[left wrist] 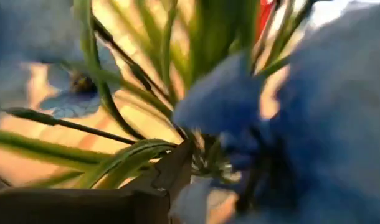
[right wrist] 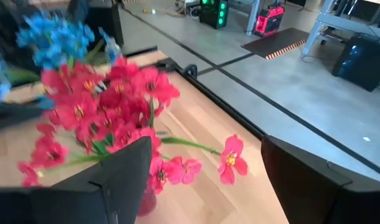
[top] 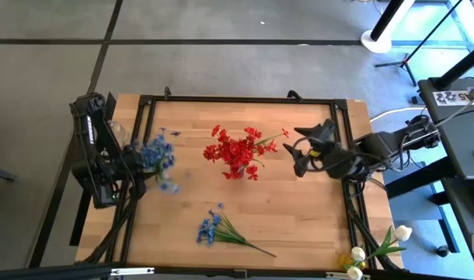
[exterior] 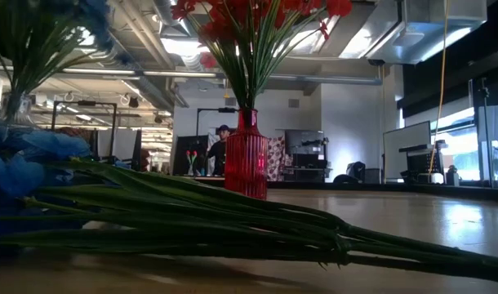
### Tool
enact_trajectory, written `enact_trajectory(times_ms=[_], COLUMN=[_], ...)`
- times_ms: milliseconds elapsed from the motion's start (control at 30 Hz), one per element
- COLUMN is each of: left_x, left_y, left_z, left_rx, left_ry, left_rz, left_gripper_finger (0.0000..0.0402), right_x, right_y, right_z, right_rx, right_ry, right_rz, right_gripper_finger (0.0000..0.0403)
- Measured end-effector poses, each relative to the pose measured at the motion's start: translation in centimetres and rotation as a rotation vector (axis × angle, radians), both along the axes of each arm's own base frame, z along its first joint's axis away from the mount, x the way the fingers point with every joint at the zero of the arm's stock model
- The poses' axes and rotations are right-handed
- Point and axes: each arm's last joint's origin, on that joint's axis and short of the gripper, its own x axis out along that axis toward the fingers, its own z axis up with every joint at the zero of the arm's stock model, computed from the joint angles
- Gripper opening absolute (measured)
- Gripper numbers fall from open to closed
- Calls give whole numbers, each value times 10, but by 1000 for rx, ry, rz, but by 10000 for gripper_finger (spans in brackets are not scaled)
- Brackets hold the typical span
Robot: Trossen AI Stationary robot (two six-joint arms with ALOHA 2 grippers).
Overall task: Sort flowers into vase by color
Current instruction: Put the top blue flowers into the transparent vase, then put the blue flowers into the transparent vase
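Red flowers [top: 237, 150] stand in a ribbed red vase [exterior: 246, 155] at the table's middle, and show close in the right wrist view [right wrist: 96, 106]. My right gripper [top: 301, 153] hovers open just right of them, a stray red bloom [right wrist: 230, 158] in front of its gap [right wrist: 205, 146]. Blue flowers [top: 158, 154] rise from a clear vase [exterior: 16, 106] at the table's left. My left gripper [top: 137, 165] is right against their blooms and stems [left wrist: 289, 112]. A loose blue sprig [top: 217, 229] lies flat near the near edge. White flowers [top: 374, 250] lie at the near right corner.
The loose blue sprig's stems [exterior: 233, 224] stretch across the foreground of the low view. A dark frame [top: 237, 99] runs round the table top. Bare wood [top: 299, 210] lies between the red vase and the near right corner. A person [exterior: 222, 151] stands far back in the room.
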Motion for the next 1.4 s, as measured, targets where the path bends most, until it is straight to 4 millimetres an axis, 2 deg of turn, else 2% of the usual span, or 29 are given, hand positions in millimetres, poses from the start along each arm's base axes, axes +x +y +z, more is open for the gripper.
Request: enact_trajectory(times_ms=[200, 433, 600, 767, 1033, 1233, 1400], left_x=[0, -3, -5, -5, 2, 9, 15], left_y=[1, 2, 8, 12, 3, -12, -22], left_z=[28, 63, 98, 136, 182, 199, 199], left_rx=[-66, -186, -339, -439, -379, -314, -267], left_ry=[-50, 16, -39, -198, -531, -667, -696], left_rz=[-42, -124, -113, -169, -304, -307, -238], left_gripper_finger=[149, 137, 130, 122, 107, 101, 101], right_x=[14, 27, 44, 69, 88, 99, 119], right_y=[7, 15, 27, 54, 88, 123, 150], right_z=[-14, -26, -44, -69, -100, -127, -166], right_rx=[-19, 19, 106, 143, 180, 212, 228], right_ry=[82, 154, 255, 327, 349, 363, 356], right_rz=[22, 97, 224, 365, 413, 509, 554], right_gripper_finger=[303, 303, 303, 303, 303, 303, 303])
